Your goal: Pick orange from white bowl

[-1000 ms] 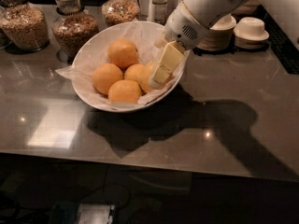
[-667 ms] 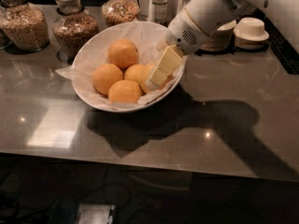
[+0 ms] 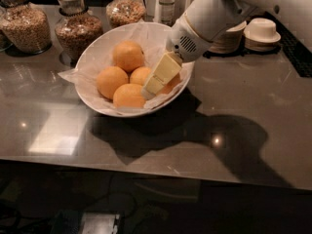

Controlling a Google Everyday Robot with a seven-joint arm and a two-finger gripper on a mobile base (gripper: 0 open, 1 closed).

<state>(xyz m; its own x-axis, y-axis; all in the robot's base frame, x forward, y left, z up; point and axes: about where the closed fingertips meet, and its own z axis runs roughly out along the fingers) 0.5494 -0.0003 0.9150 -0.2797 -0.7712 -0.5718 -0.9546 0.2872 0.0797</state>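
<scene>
Dark glossy countertop (image 3: 243, 130) fills most of the view, w/ the arm's shadow lying across it below and frame-right of the bowl. White robot arm (image 3: 214, 18) enters from upper right, angled down and frame-left over the bowl's right rim. White bowl (image 3: 127, 113) sits on the counter, upper-ctr, lined w/ crinkled white paper (image 3: 68, 75) that pokes out past the rim on the frame-left side. Glass jars (image 3: 78, 30) of grain-like stuff stand in a row along the back, just behind the bowl. A clear bottle (image 3: 166, 4) stands beside them, nr the arm. Small white dishes (image 3: 262, 30) are stacked at back right, apart from the bowl and partly hidden by the arm. Inside the bowl, the orange (image 3: 140, 75) lies approx in the ctr, its right side hidden behind the gripper. Other fruits (image 3: 128, 56) crowd round it: one at the back, one frame-left, one at the front, plus a sliver of one showing past the gripper on the right. The cream-coloured gripper (image 3: 147, 90) is down inside the bowl, tilted, tip low btwn the orange and the front fruit, looking right up against both. Claw state: can't tell whether released or clenched. The orange rests in the bowl among the rest.
</scene>
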